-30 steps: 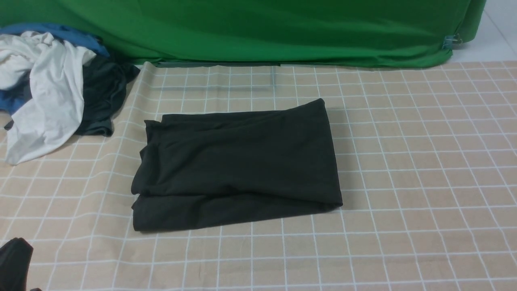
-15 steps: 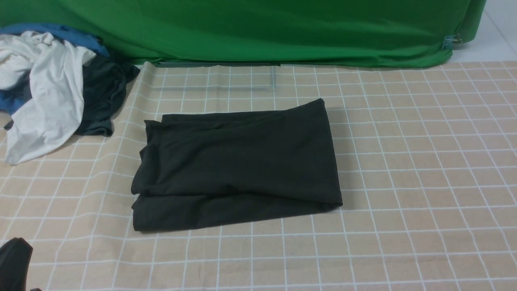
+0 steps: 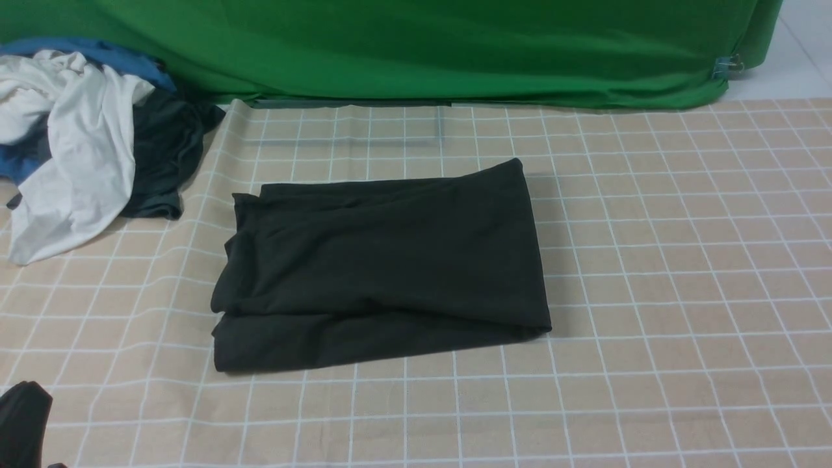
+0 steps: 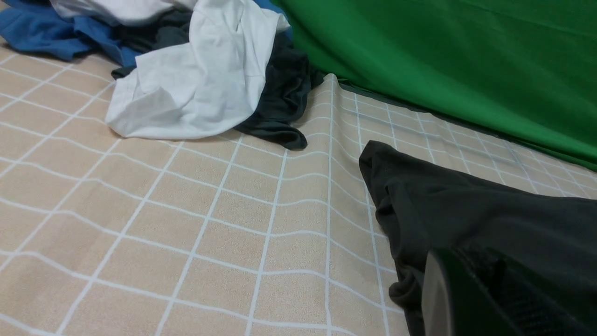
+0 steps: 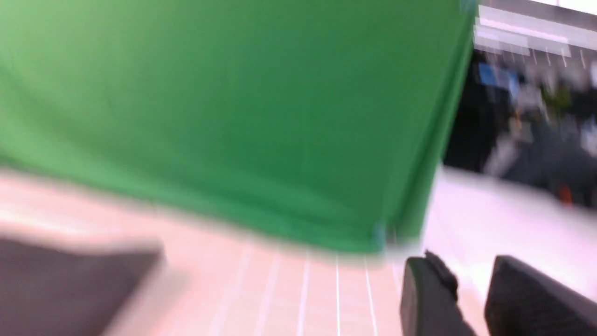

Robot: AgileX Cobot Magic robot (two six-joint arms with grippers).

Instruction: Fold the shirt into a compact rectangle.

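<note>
From the front, the shirt (image 3: 380,266) lies folded into a rough rectangle on the checked cloth (image 3: 650,260), well apart from the heap of white, blue and dark clothes (image 3: 84,143) beyond its far left corner, which suggests the folding is nearly or wholly done. In the left wrist view the left gripper (image 4: 471,298) sits low beside the shirt's left edge, jaws pressed together on nothing, likely drawn back. The blurred right wrist view shows the right gripper (image 5: 471,298) empty, jaws apart with a gap between, off the shirt's right side.
</note>
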